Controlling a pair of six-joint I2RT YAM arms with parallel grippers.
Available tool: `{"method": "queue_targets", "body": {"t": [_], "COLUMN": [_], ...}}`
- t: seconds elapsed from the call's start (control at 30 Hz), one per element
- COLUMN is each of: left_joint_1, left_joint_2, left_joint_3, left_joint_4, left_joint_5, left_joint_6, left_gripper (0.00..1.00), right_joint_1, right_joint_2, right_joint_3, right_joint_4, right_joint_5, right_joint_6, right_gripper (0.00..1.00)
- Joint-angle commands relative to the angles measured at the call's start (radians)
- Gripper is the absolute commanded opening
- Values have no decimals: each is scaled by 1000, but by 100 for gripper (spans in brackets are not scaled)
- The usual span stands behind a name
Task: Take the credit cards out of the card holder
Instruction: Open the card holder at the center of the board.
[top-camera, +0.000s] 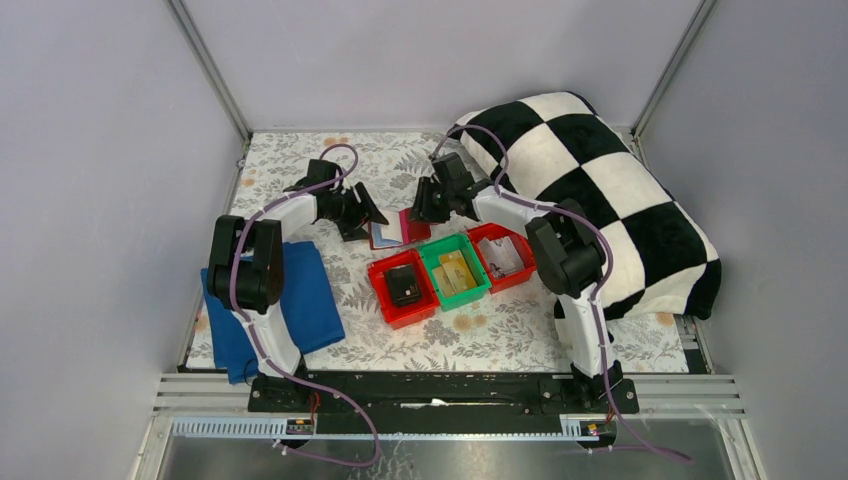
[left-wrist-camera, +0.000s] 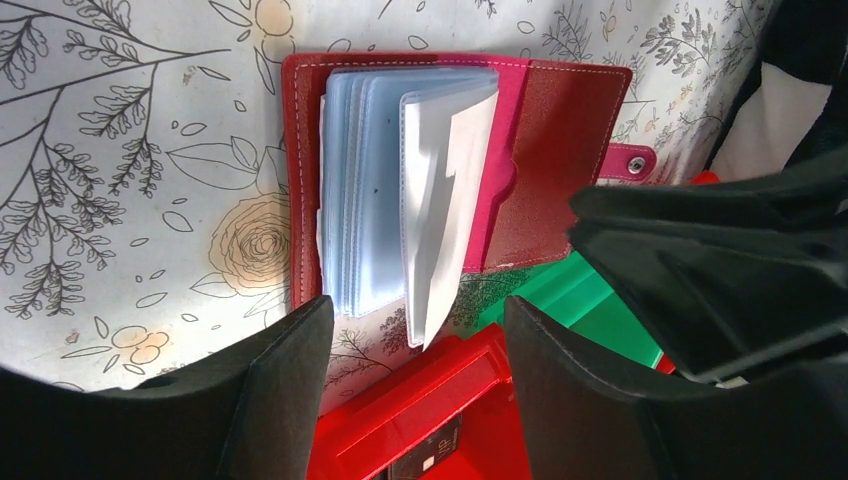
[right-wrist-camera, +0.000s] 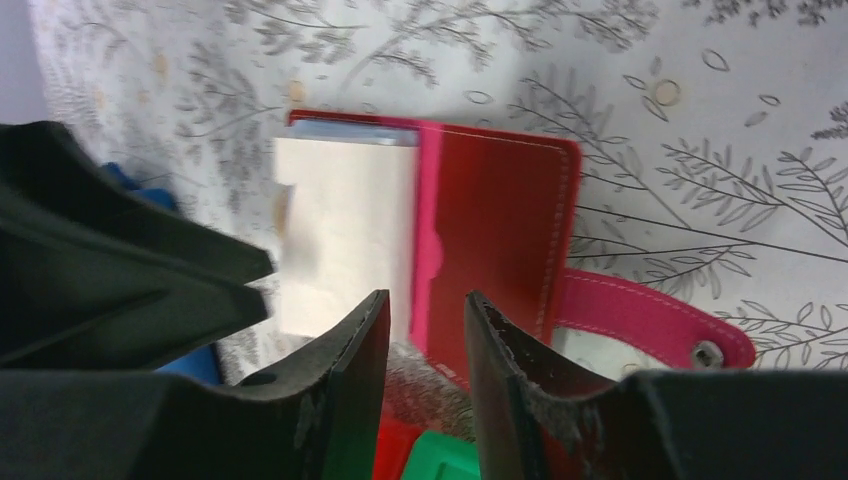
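The dark red card holder (left-wrist-camera: 560, 150) lies open on the floral table, its light blue pockets (left-wrist-camera: 360, 190) fanned upward. A whitish credit card (left-wrist-camera: 440, 220) stands tilted out of the pockets. My left gripper (left-wrist-camera: 417, 305) hovers at the left end of the holder, open, with nothing between its fingers. In the right wrist view the holder (right-wrist-camera: 500, 220) and the pale card (right-wrist-camera: 340, 230) sit just beyond my right gripper (right-wrist-camera: 427, 297), which is open by a narrow gap and empty. From above, both grippers, left (top-camera: 372, 220) and right (top-camera: 420, 210), flank the holder (top-camera: 398, 230).
Three bins stand in front of the holder: a red one (top-camera: 385, 297) with a black boxy object, a green one (top-camera: 478, 280) with yellow-tan items, a red one (top-camera: 520, 268) with a whitish card. A blue cloth (top-camera: 305, 295) lies left, a checkered cushion (top-camera: 600, 190) right.
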Motion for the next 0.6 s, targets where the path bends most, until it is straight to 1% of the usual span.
{"method": "queue_targets", "body": {"t": [0.0, 0.13, 0.2, 0.57], "left_joint_1": [0, -1, -4, -28], "left_joint_2": [1, 17, 21, 25], "left_joint_3": [40, 46, 51, 74], "left_joint_4": [30, 26, 20, 35], "left_joint_5": [22, 29, 33, 50], "left_joint_6": [13, 14, 14, 3], "left_gripper": [67, 67, 67, 67], "right_joint_1": [-9, -9, -9, -9], "right_joint_2": [59, 86, 83, 84], "right_joint_3": [43, 44, 23, 6], "right_joint_4": [-40, -74, -63, -48], "right_joint_5": [48, 98, 111, 89], "right_joint_6": [-8, -5, 7, 30], "right_gripper": [40, 39, 38, 38]}}
